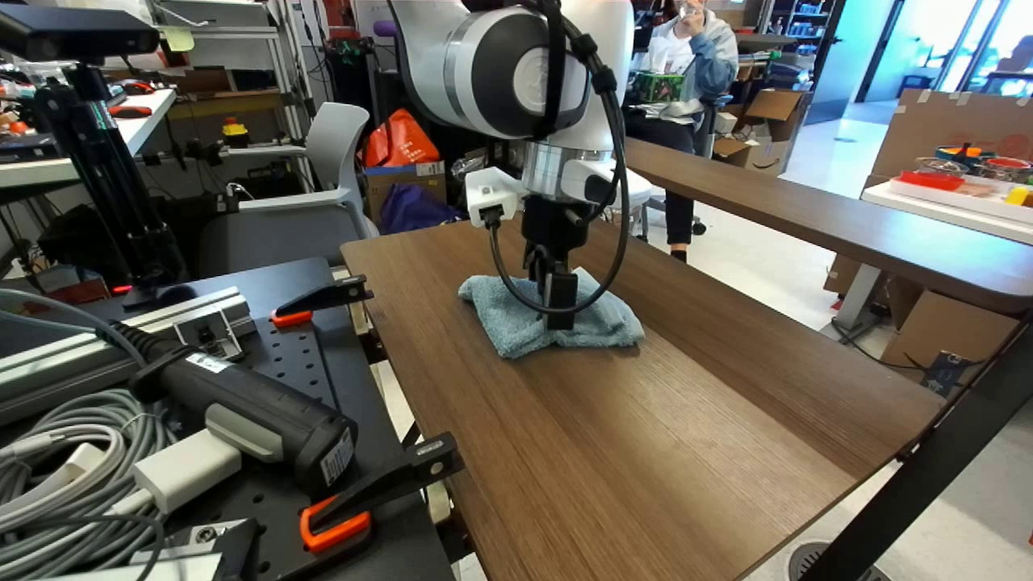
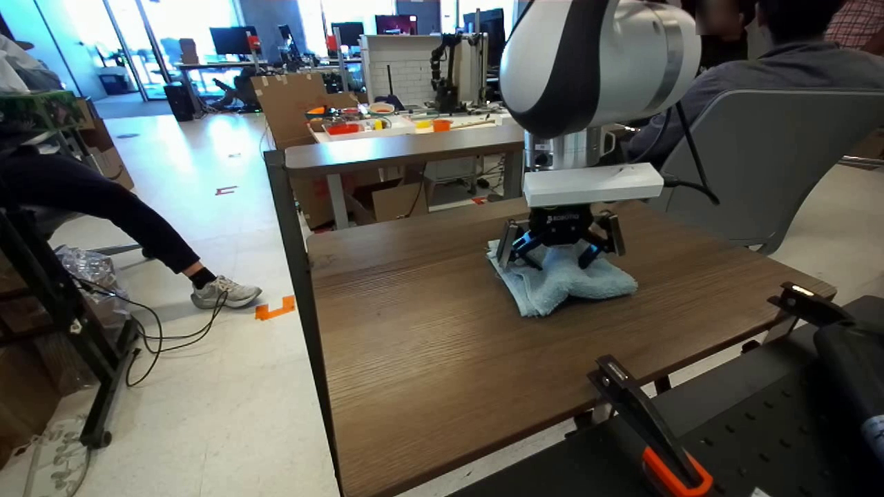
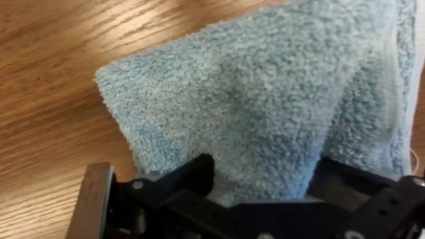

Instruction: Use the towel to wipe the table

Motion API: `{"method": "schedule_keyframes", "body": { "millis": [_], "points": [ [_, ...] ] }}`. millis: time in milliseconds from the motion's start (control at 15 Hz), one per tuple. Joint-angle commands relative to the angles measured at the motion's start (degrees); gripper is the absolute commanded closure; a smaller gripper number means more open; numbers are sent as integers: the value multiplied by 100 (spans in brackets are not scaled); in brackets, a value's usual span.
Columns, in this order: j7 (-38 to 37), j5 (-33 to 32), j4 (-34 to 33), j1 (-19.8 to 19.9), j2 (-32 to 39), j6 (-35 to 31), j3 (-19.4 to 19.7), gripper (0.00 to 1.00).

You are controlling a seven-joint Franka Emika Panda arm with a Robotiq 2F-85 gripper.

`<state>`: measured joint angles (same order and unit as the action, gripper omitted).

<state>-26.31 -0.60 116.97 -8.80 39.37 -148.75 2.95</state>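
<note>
The towel (image 3: 232, 99) is terry cloth, its looped pile rough and matt, with a flatter, smoother woven band near one edge. The table (image 1: 686, 452) has a wood-grain top, finely streaked but smooth enough to catch a soft, satiny glare. The long table (image 1: 775, 198) is smooth too, with a brighter sheen. The robot arm (image 2: 635, 62) looks like smooth, glossy hard plastic, with a collar (image 1: 542, 169) of shiny bare metal. The gripper (image 2: 561, 264) is mostly matt, with flat, metallic-looking outer plates (image 3: 90, 199). The chair (image 1: 328, 153) has a matt plastic back; the clamps (image 1: 403, 474) look plastic as well. The rail (image 1: 48, 378) is dull, grooved metal, the box (image 1: 952, 331) plain cardboard.
</note>
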Motion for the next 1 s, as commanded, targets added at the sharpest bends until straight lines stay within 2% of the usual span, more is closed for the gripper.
{"method": "schedule_keyframes", "body": {
  "millis": [0, 133, 267, 333, 467, 533, 600, 667, 867, 933],
  "points": [
    [20, 194, -179, -276, 244, -338, -167, 53],
    [80, 296, -163, -367, 176, -488, -346, 69],
    [131, 418, -174, -464, 135, -638, -517, 79],
    [163, 488, -190, -503, 129, -692, -598, 89],
    [219, 583, -231, -578, 145, -756, -728, 92],
    [248, 631, -234, -608, 147, -772, -790, 97],
    [299, 673, -244, -626, 161, -789, -858, 95],
    [339, 703, -244, -646, 166, -805, -921, 98],
    [403, 707, -281, -729, 220, -774, -973, 90],
    [370, 696, -340, -750, 248, -707, -934, 69]
  ]
}}
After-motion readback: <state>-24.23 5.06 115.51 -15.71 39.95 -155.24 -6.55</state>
